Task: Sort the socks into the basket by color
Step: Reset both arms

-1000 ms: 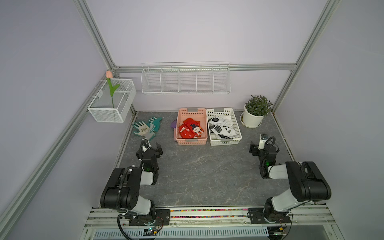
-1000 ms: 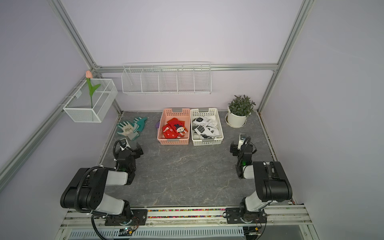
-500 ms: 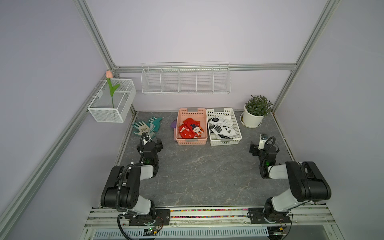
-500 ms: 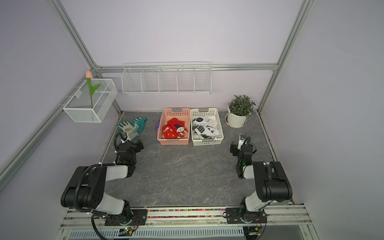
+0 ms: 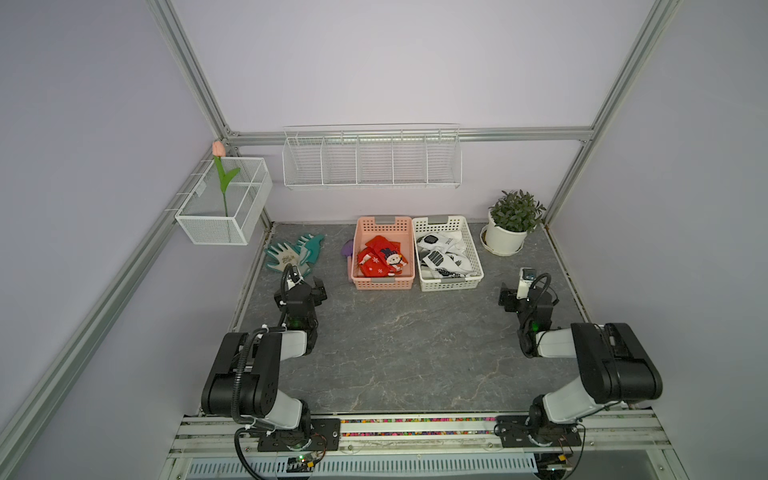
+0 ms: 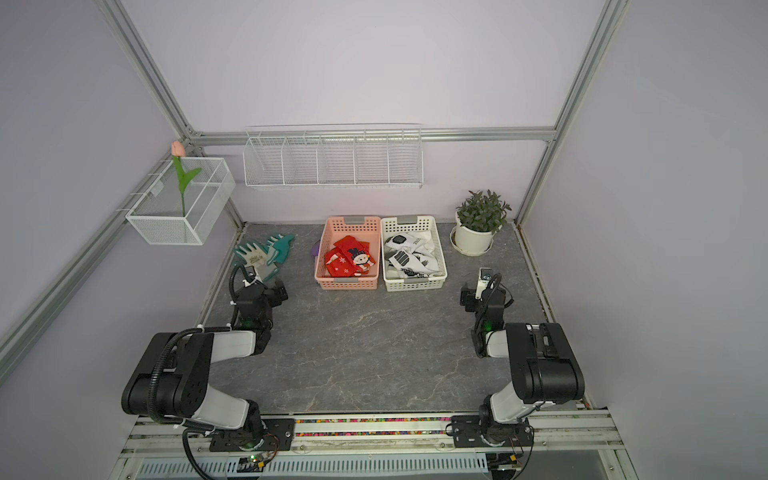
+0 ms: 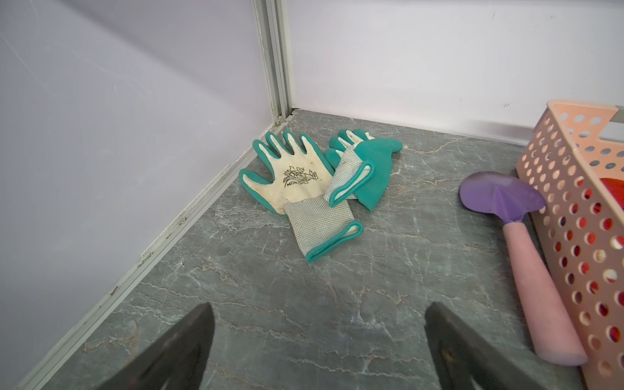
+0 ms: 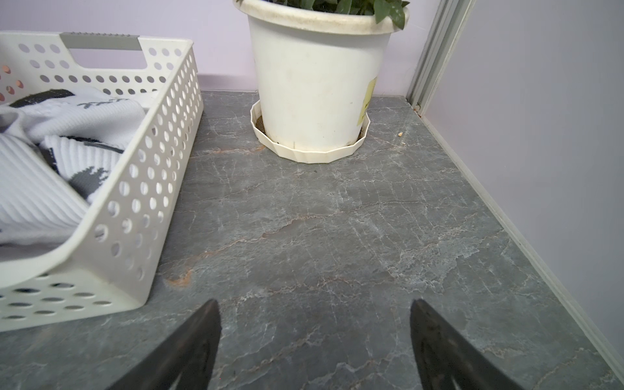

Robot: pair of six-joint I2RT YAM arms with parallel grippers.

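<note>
Left gripper: low, left of the pink basket and on the robot's side of it, arm folded back. Jaws spread wide and empty, facing the gloves. Red socks are heaped inside the pink basket, whose long axis runs away from the robot. White socks fill the white basket touching its right side. Right gripper: well right of the pink basket, wide open, empty, arm folded. I see no loose sock and judge the sorting complete.

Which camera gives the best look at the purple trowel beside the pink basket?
The left wrist view: the trowel shows whole, purple blade and pink handle, lying alongside the pink basket. In both top views only its blade shows clearly beside the basket. The right wrist view misses it.
</note>
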